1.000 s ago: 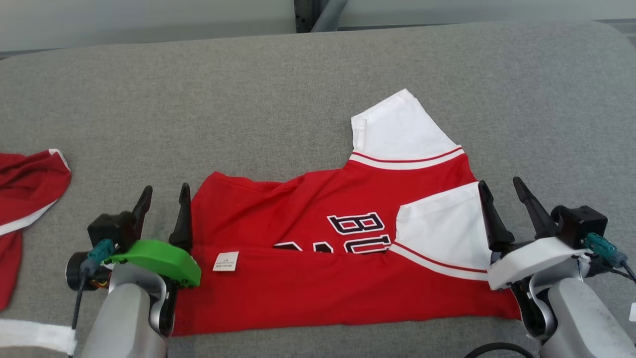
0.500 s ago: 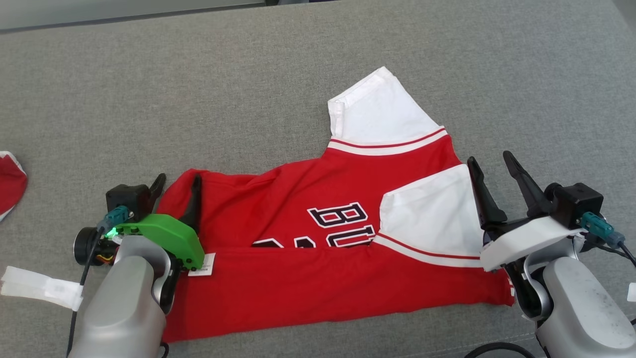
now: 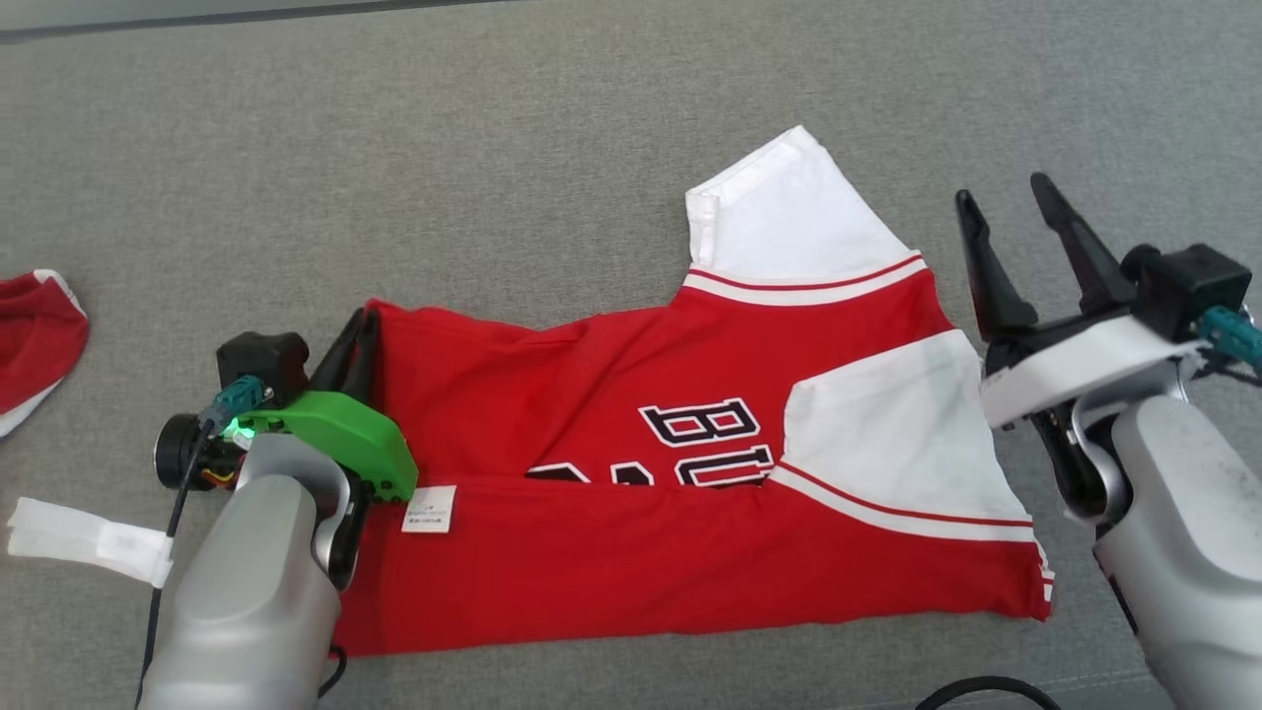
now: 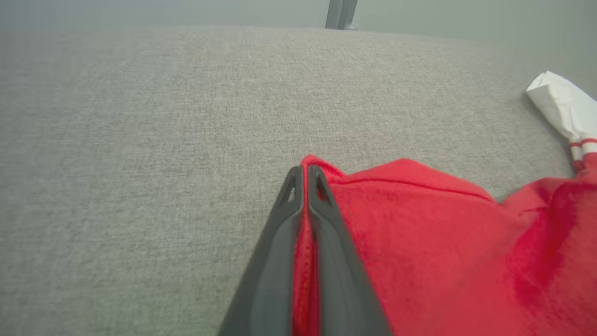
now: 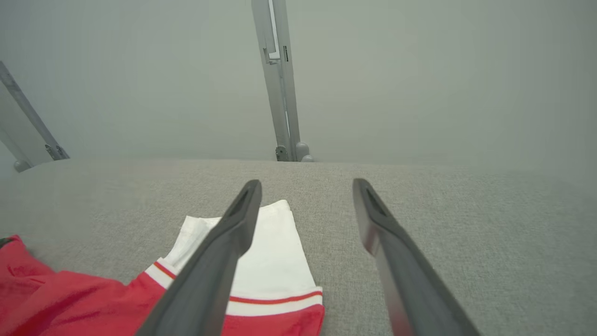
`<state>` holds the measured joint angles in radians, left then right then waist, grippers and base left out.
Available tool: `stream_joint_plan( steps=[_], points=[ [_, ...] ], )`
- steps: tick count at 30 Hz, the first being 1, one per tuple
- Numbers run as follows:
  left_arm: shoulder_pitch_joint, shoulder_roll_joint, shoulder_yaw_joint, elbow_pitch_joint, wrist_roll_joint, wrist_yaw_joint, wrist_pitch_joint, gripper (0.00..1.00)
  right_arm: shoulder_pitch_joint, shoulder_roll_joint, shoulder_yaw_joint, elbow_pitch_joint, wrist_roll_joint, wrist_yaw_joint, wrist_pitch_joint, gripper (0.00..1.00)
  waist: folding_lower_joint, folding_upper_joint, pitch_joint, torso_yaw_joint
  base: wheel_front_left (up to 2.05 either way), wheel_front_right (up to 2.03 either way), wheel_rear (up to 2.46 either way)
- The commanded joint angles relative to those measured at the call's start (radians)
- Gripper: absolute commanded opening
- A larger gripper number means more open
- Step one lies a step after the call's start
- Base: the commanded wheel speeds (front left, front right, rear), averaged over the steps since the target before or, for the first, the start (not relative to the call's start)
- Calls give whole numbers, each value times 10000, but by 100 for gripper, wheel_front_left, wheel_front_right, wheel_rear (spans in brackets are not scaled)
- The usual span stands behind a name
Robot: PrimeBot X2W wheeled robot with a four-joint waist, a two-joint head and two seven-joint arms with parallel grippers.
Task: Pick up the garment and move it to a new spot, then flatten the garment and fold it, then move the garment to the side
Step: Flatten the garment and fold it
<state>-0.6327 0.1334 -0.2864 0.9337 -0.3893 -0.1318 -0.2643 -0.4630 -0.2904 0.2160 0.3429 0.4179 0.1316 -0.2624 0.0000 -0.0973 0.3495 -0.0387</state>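
A grey woven surface (image 3: pixel 493 148) spans the head view and carries everything else. The garment (image 3: pixel 592 562) – a red jersey with white sleeves – lies flat at its middle, collar end toward the robot's right and hem end toward its left, with the near long edge folded up over the body so that the black-and-white lettering (image 3: pixel 705 424) is half covered. The right gripper (image 3: pixel 1002 192) stands just beside the garment's right edge with its fingers spread apart and nothing between them; in the right wrist view this gripper (image 5: pixel 306 184) points across the surface past the far sleeve (image 5: pixel 275 252). The left gripper (image 3: pixel 357 330) is closed on the garment's far left corner – in the left wrist view (image 4: pixel 304 175) red cloth (image 4: pixel 443 242) shows pinched between the two meeting fingers. The far sleeve (image 3: pixel 789 217) juts out over the grey surface; a second sleeve (image 3: pixel 887 434) lies folded onto the red body. Another red-and-white cloth (image 3: pixel 35 345) sits at the left edge, well apart. A white strip (image 3: pixel 89 537) lies near the left arm. A small white label (image 3: pixel 429 508) rests on the fold line.
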Motion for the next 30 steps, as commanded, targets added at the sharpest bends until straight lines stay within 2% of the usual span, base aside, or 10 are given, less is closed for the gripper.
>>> stream_joint_plan(
  steps=[1, 5, 6, 9, 12, 19, 24, 26, 27, 30],
  points=[
    [-177, -16, 140, -344, 208, 91, 1, 0, -468, -136, 176, 265, 153, -19, -3, 100, 0, -1, 97, 317, 0, 0, 0],
    [-73, -175, 250, -863, 536, 182, 0, 0, -1385, -338, 732, 1041, 331, -19, 306, 100, 0, -1, 252, 675, 0, 0, 0],
    [-60, -291, 307, -1165, 700, 182, 0, 0, -2017, -471, 1207, 1625, 514, -17, 875, 100, 0, -1, 411, 936, 0, 0, 0],
    [-111, -493, 346, -1544, 980, 207, 0, 0, -2943, -712, 1769, 2529, 725, -19, 1706, 100, 0, -1, 693, 1328, 0, 0, 0],
    [-255, -658, 305, -1813, 1174, 186, 1, 0, -3806, -899, 2268, 3247, 766, -17, 2231, 100, 0, -1, 1012, 1701, 0, 0, 0],
    [-496, -807, 131, -2147, 1215, 138, 1, 0, -5228, -1120, 2971, 5029, 719, -19, 3291, 100, 0, -1, 1635, 2265, 0, 0, 0],
    [-601, -816, -240, -2416, 726, 192, 1, 0, -5655, -1023, 3378, 5789, 959, -17, 3511, 100, 0, -1, 1890, 2437, 0, 0, 0],
    [-597, -817, -318, -2432, 621, 279, 1, 0, -5666, -1071, 3569, 6005, 1085, -17, 3552, 18, 0, -1, 1933, 2453, 0, 0, 0],
    [-622, -817, -349, -2432, 585, 300, 1, 0, -5689, -1148, 3643, 6131, 1085, -19, 3531, 0, 0, -1, 1946, 2452, 0, 0, 0],
    [-741, -817, -297, -2439, 589, 449, 1, 0, -5972, -1378, 3639, 6406, 999, -22, 3015, 0, 0, -1, 1994, 2400, 0, 0, 0]
  ],
)
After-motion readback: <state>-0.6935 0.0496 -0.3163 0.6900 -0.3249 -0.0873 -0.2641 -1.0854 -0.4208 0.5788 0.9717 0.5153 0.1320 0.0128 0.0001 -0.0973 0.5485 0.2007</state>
